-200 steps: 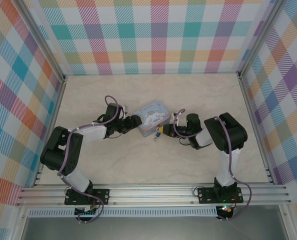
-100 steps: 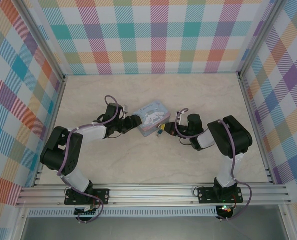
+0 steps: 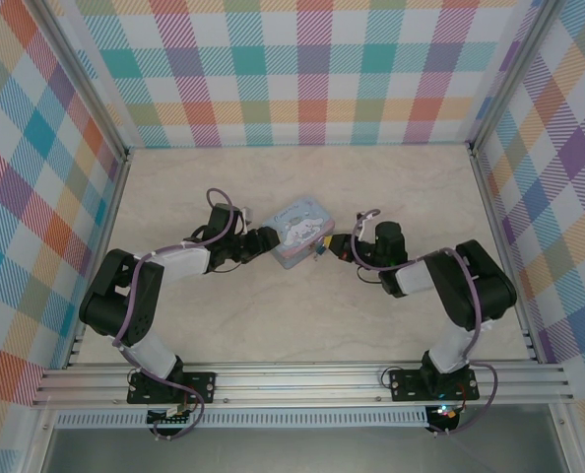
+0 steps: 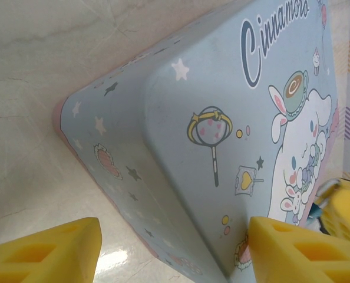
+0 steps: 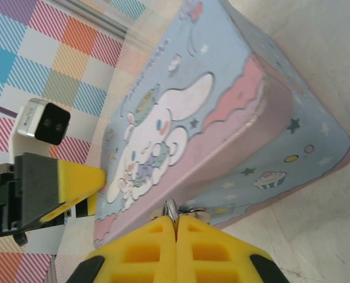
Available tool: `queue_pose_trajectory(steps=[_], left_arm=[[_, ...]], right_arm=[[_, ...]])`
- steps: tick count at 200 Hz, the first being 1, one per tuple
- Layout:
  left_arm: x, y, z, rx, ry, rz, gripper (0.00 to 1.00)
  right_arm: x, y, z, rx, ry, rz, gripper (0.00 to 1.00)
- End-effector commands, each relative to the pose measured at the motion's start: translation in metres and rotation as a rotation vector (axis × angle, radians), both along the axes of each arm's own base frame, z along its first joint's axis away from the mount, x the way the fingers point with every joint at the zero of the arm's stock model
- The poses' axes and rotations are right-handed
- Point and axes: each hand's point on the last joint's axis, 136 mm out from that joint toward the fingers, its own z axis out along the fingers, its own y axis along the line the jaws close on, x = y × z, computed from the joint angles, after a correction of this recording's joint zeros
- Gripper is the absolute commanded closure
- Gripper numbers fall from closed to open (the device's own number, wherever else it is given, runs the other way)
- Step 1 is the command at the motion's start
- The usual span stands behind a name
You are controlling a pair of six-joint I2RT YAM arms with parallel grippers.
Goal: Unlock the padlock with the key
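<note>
The tin's latch shows as a small piece of silver hardware at the lower centre of the right wrist view. It lies against the pink front edge of the cartoon tin point(image 5: 181, 106), and the padlock's blue body cannot be made out there. From above the padlock is a small speck point(image 3: 318, 250) at the tin's lower-right corner, near the middle of the frame. The padlock's shackle appears as a thin metal sliver standing up from between the yellow pads of the right gripper point(image 5: 176, 223), which are pressed together and pinch it, with its tip just beside the silver hardware. Whether the key is still in the keyway cannot be told. The left gripper point(image 4: 174, 230) stands spread to either side of the tin's far end. One pad is at the tin's corner and bare table point(image 3: 273, 315) shows between the other pad and the tin, so it braces the tin rather than clamps it. Assessment: the padlock is in hand and being drawn away from the tin's latch. Seating the key, turning it and freeing the shackle appear already done.
</note>
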Motion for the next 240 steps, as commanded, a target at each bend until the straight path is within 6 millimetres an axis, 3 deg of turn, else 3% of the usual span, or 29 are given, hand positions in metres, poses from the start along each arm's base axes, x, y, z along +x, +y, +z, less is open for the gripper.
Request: queue_pose_trajectory(steps=[1, 26, 60, 93, 104, 143, 189, 240], left_arm=[[-0.023, 0.018, -0.036, 0.095, 0.129, 0.013, 0.34], [-0.015, 0.019, -0.031, 0.084, 0.12, 0.005, 0.32], [0.002, 0.023, -0.011, 0.075, 0.069, 0.009, 0.26], [0.019, 0.025, 0.023, 0.06, -0.02, 0.009, 0.2], [0.024, 0.026, 0.037, 0.055, -0.061, 0.012, 0.13], [0.022, 0.039, 0.08, 0.09, -0.208, 0.025, 0.0], [-0.004, 0.076, 0.128, 0.193, -0.397, 0.121, 0.0], [-0.04, 0.108, 0.15, 0.273, -0.479, 0.195, 0.0]], right_arm=[[-0.012, -0.012, -0.003, -0.075, -0.01, -0.005, 1.0], [-0.029, -0.023, -0.002, -0.14, 0.004, -0.002, 1.0], [-0.057, -0.04, 0.005, -0.268, 0.047, 0.019, 1.0], [-0.078, -0.053, 0.027, -0.348, 0.071, 0.037, 1.0], [-0.084, -0.055, 0.035, -0.356, 0.083, 0.04, 0.99], [-0.101, -0.057, 0.05, -0.387, 0.156, 0.09, 0.99], [-0.12, -0.05, 0.031, -0.378, 0.313, 0.168, 0.99], [-0.119, -0.042, -0.013, -0.403, 0.458, 0.215, 0.99]])
